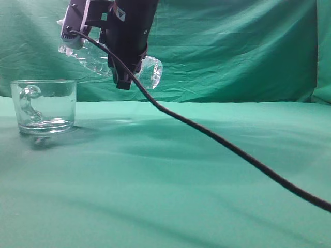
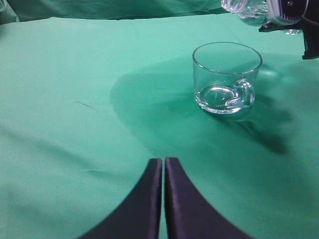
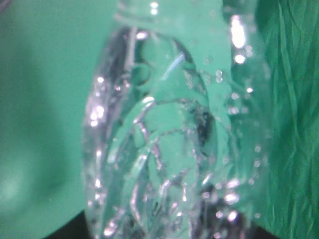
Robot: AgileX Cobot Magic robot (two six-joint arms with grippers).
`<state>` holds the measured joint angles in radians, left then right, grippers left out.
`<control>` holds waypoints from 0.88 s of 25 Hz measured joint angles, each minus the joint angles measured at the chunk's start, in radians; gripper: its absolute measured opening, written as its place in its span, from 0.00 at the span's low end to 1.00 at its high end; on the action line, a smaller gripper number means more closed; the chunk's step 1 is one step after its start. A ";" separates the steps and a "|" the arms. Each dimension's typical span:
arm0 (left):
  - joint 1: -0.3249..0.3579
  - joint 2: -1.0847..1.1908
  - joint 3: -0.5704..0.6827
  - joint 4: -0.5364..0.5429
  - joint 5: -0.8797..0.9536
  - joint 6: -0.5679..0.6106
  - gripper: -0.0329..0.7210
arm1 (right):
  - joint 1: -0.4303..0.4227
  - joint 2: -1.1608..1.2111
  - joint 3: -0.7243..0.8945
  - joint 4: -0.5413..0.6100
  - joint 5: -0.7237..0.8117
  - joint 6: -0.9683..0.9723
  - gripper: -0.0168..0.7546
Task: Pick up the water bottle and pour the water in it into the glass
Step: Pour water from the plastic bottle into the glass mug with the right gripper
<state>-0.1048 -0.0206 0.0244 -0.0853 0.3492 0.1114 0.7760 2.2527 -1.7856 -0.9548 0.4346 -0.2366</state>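
The glass (image 1: 44, 106) is a short clear mug with a curved handle, standing upright on the green cloth at the left; it also shows in the left wrist view (image 2: 227, 77). My right gripper (image 1: 123, 72) is partly open around the water bottle (image 1: 147, 71) and holds it tipped nearly level in the air, up and to the right of the glass, neck toward the glass. The bottle's neck shows at the top right of the left wrist view (image 2: 249, 9). The bottle fills the right wrist view (image 3: 174, 144), wet with droplets. No water level shows. My left gripper (image 2: 163, 162) is shut and empty, short of the glass.
A black cable (image 1: 232, 150) runs from the right arm down across the green cloth (image 1: 181, 196) to the right edge. A green backdrop (image 1: 232, 46) hangs behind the table.
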 joint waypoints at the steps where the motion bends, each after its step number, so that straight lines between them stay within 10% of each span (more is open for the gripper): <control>1: 0.000 0.000 0.000 0.000 0.000 0.000 0.04 | 0.000 0.000 0.000 -0.020 -0.007 0.000 0.34; 22: 0.000 0.000 0.000 0.000 0.000 0.000 0.04 | 0.022 -0.010 0.000 -0.037 0.088 -0.022 0.34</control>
<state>-0.1048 -0.0206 0.0244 -0.0853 0.3492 0.1114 0.7976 2.2427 -1.7856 -0.9917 0.5225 -0.2590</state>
